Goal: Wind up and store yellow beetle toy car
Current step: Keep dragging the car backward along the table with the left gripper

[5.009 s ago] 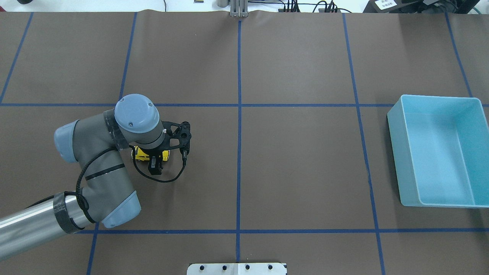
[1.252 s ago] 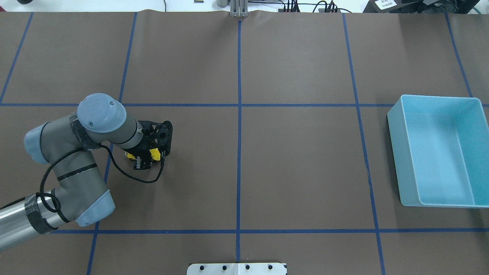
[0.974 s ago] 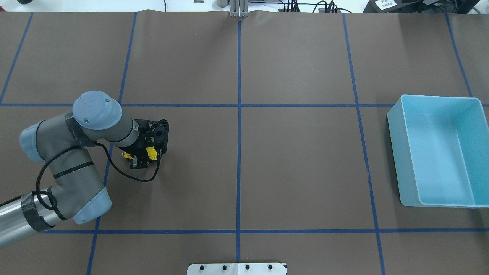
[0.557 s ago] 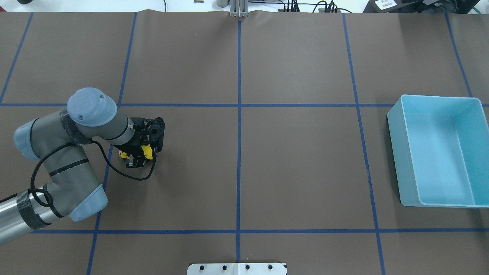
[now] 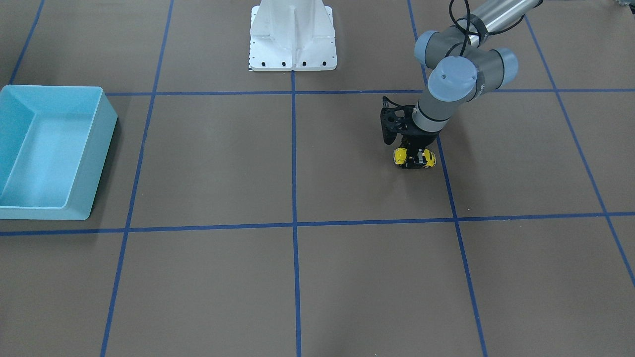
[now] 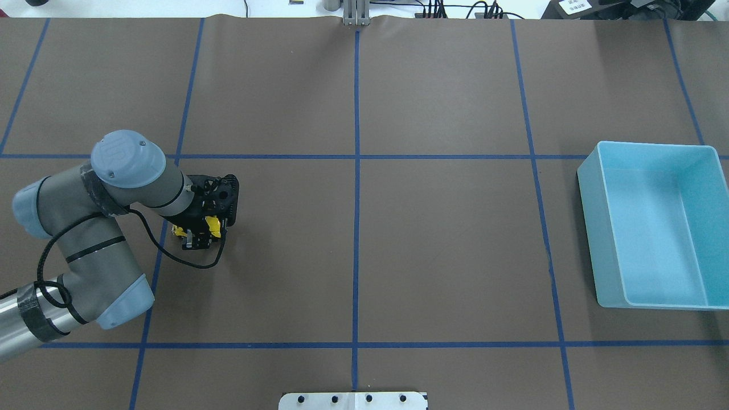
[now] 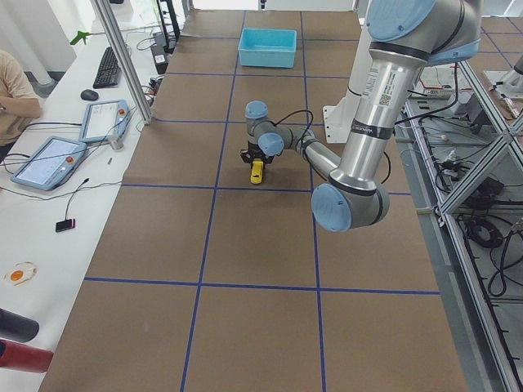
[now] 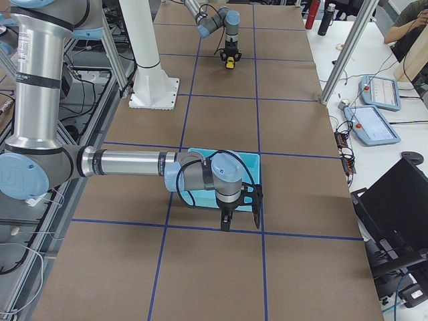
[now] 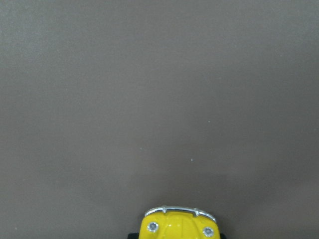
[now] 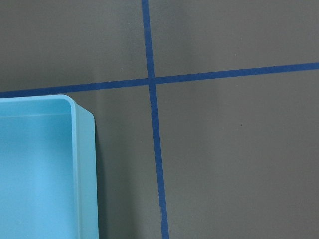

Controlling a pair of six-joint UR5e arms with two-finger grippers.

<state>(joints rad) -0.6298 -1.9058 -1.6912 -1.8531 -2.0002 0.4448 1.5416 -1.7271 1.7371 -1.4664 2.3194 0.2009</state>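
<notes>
Clamping the yellow beetle toy car [image 5: 400, 157] on the mat [image 6: 444, 239], far from the bin [image 6: 591, 228], the left gripper [image 5: 415, 155] is risking wheels skidding unwound if downforce is light. Right gripper [image 8: 226, 221]: can't tell.

Premises: a robotics laboratory. Grounds as follows.

The desk [image 6: 444, 228] is covered with a brown mat ruled into squares by blue tape [image 6: 356, 239]. A white bolted pedestal [image 5: 292, 37] stands at its robot-side edge, with the left arm [image 6: 91, 267] and right arm [image 8: 127, 163], both of industrial type.

Along the operator-side edge run an aluminium frame post [image 7: 124, 61], teach pendants [image 7: 51, 162], a keyboard [image 7: 107, 67] and a seated operator [image 7: 15, 86]. Loose cables [image 7: 482, 233] lie behind the robot-side edge.
</notes>
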